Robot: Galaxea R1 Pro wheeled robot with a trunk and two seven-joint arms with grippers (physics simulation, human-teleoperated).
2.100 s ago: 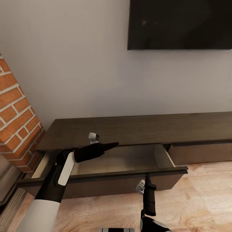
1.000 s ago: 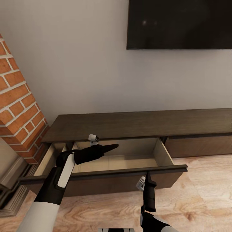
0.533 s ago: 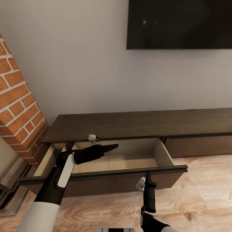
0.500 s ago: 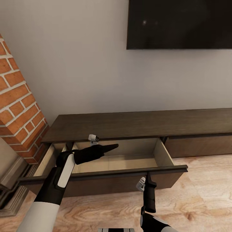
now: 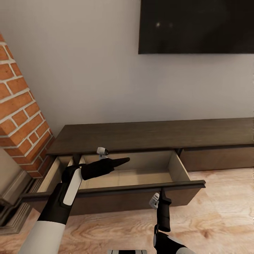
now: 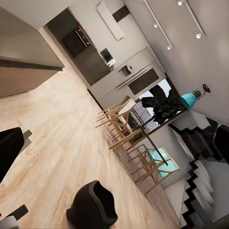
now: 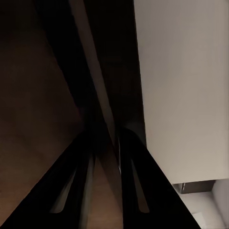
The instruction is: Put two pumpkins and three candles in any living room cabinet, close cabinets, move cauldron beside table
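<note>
The long dark-brown cabinet (image 5: pixel 151 135) is seen against the wall below a wall-mounted television (image 5: pixel 196 26), with a brick fireplace (image 5: pixel 17 120) at its left end. One drawer (image 5: pixel 141 174) is pulled well out, its pale beige inside bare of any pumpkin or candle as far as can be seen; the drawer front (image 5: pixel 116 192) stands out over the wooden floor (image 5: pixel 218 218).

The right gripper (image 5: pixel 161 193) is raised to the top edge of that drawer front. In the right wrist view its two fingers (image 7: pixel 136 181) are seen closed narrowly on either side of the thin dark edge (image 7: pixel 102 124), so the edge appears to be pinched. The left gripper (image 5: pixel 121 161) is held over the open drawer, pointing to the right; whether it is wide or narrow cannot be told, and nothing is seen in it.

In the left wrist view the black cauldron (image 6: pixel 93 210) is seen on the floor, well apart from a dining table with wooden chairs (image 6: pixel 133 138) farther off.

The step in hand is judged to be the opening of the drawer, early in the task. Next, the drawer edge would have to be released and the pumpkins and candles sought elsewhere, since none is seen here.
</note>
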